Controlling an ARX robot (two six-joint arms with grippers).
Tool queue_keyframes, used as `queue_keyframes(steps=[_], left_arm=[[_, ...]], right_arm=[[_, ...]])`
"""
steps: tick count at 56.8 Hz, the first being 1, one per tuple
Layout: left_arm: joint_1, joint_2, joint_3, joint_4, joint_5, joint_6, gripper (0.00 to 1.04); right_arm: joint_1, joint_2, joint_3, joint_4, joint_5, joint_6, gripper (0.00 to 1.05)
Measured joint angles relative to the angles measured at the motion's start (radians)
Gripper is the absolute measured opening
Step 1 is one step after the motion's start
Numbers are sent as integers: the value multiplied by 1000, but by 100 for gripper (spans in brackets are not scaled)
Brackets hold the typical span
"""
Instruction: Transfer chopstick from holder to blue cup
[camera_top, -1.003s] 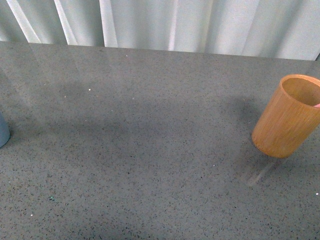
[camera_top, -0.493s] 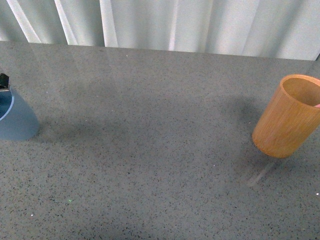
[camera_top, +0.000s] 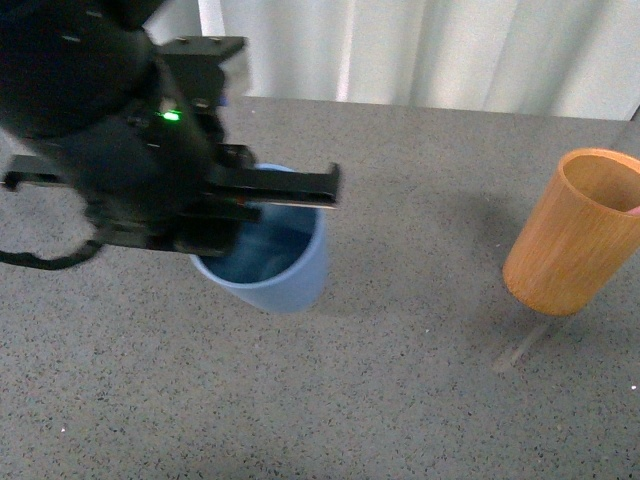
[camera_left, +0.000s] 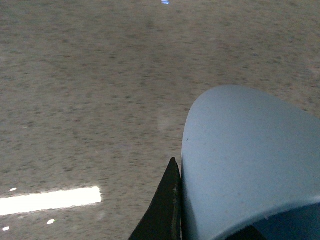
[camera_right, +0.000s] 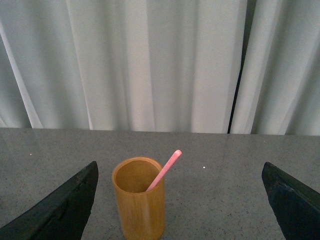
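The light blue cup (camera_top: 298, 278) is left of the table's middle, its mouth tilted toward the camera. My left gripper (camera_top: 262, 205) is shut on the cup's rim. In the left wrist view one dark finger (camera_left: 166, 207) presses the cup's outer wall (camera_left: 250, 160); the other finger is hidden. The orange-brown holder (camera_top: 573, 236) stands upright at the right. One pink chopstick (camera_right: 165, 170) leans in the holder (camera_right: 140, 205), and only its tip (camera_top: 634, 211) shows in the front view. My right gripper (camera_right: 180, 210) is open, short of the holder and not touching it.
The grey speckled table (camera_top: 400, 400) runs back to a white curtain (camera_top: 450, 50). My black left arm (camera_top: 110, 150) covers the upper left of the front view. A faint streak (camera_top: 520, 350) lies on the table in front of the holder.
The blue cup has travelled from the table's left edge toward the middle, carried by my left arm, which now fills the upper left. The holder has not moved.
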Motion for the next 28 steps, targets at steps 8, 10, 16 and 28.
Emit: queue_keyframes(steps=[8, 10, 16, 28], left_arm=[[-71, 95, 79, -13, -25, -43, 3], [-85, 128, 105, -18, -37, -51, 3], [-109, 205, 175, -34, -74, -74, 3], [-115, 247, 214, -35, -84, -94, 8]], right_arm=[[0, 0, 0, 0, 0, 0, 95], [0, 0, 0, 0, 0, 0, 95], [0, 0, 0, 0, 0, 0, 95], [0, 0, 0, 0, 0, 0, 95]])
